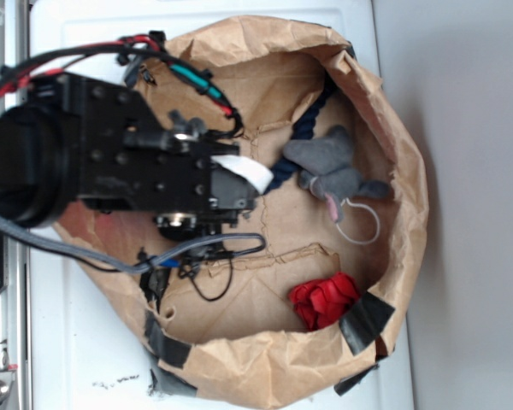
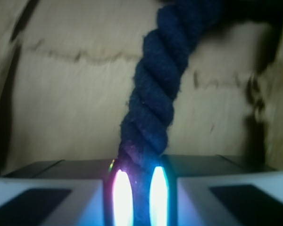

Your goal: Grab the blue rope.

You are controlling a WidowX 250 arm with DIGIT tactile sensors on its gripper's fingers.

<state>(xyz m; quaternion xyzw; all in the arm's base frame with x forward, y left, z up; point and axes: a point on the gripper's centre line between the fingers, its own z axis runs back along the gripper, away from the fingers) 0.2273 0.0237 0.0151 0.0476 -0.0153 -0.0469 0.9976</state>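
The claw [image 2: 137, 195] clamps its two fingers tight on the blue rope [image 2: 153, 99], pinching the twisted strand near one end, the wrist view shows. From the outside camera, the rope [image 1: 312, 120] runs from the gripper [image 1: 255, 181] across the floor of a crumpled brown paper bag [image 1: 393, 128], passing just beside a grey plush toy [image 1: 329, 166]. A red cloth [image 1: 325, 299] sits apart, near the bag's wall.
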